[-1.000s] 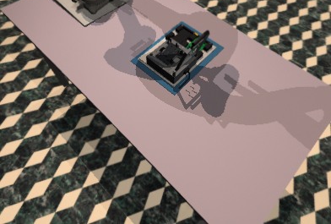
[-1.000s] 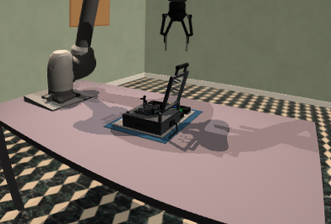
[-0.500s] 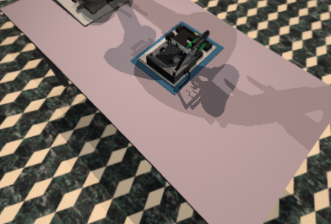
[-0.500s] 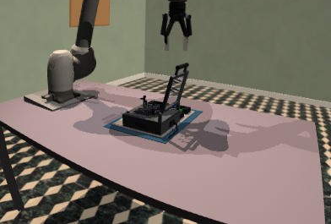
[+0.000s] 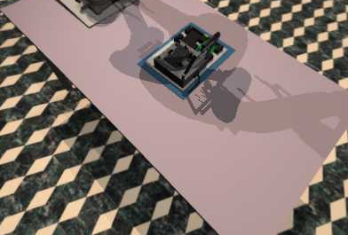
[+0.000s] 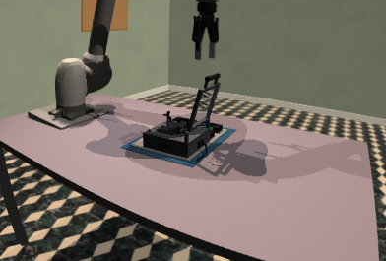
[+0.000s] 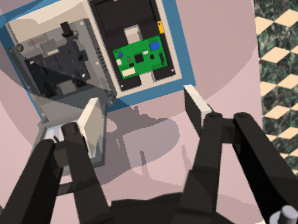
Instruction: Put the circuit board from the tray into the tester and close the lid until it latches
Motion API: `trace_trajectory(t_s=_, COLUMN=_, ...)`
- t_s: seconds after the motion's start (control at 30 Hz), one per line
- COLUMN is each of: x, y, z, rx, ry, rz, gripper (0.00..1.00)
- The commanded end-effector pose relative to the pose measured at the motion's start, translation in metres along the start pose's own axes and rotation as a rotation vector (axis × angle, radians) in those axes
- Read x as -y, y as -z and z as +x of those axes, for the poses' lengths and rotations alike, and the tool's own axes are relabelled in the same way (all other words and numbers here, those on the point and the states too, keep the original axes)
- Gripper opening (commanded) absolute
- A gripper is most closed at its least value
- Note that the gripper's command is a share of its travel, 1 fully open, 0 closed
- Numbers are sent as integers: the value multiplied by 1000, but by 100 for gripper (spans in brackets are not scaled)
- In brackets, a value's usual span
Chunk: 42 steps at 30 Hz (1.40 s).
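The green circuit board (image 7: 140, 57) lies face up in one pocket of the black tray (image 7: 105, 51), beside the tester (image 5: 170, 66) (image 6: 169, 141) (image 7: 60, 65). The tester's lid (image 5: 201, 53) (image 6: 203, 103) stands raised. Both sit on a blue mat (image 5: 183, 97) (image 6: 193, 163) (image 7: 186, 60) on the pink table (image 5: 177, 152) (image 6: 197, 193) (image 7: 220, 55). Above hangs the gripper (image 6: 205, 58) (image 7: 142, 104), fingers spread, holding nothing. The arm's base (image 5: 90, 25) (image 6: 36, 115) stands at the far left.

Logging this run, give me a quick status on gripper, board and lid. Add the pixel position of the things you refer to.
Black two-finger gripper (image 6: 205, 58) (image 7: 142, 104) open, raised above the table. Green circuit board (image 7: 140, 57) in black tray pocket, face up. Black hinged tester lid (image 6: 204, 104) standing open.
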<state>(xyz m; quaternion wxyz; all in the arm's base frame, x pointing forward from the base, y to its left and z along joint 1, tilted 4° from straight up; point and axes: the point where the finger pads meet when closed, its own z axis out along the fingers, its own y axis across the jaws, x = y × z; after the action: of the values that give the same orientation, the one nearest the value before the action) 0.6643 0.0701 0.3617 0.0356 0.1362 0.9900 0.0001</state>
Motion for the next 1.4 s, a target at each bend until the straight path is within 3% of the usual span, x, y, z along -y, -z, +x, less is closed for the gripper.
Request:
trace_trajectory(t_s=0.0, x=0, y=0, z=0, rx=-2, ry=122, rz=-6, gripper=58)
trace_trajectory(t_s=0.5, x=0, y=0, z=0, rx=-2, ry=187, rz=-6, gripper=58)
trace_trajectory(t_s=0.77, x=1, y=-12, z=2, rx=-2, ry=187, rz=-6, gripper=58)
trace_trajectory(t_s=0.97, x=2, y=-47, z=6, rx=-2, ry=187, rz=-6, gripper=58)
trace_trajectory(t_s=1.17, x=4, y=-102, z=13, rx=-2, ry=187, rz=-6, gripper=58)
trace_trajectory(t_s=1.23, x=4, y=-102, z=13, rx=-2, ry=187, rz=-6, gripper=58)
trace_trajectory(t_s=1.37, x=6, y=-142, z=18, rx=-2, ry=187, rz=-6, gripper=58)
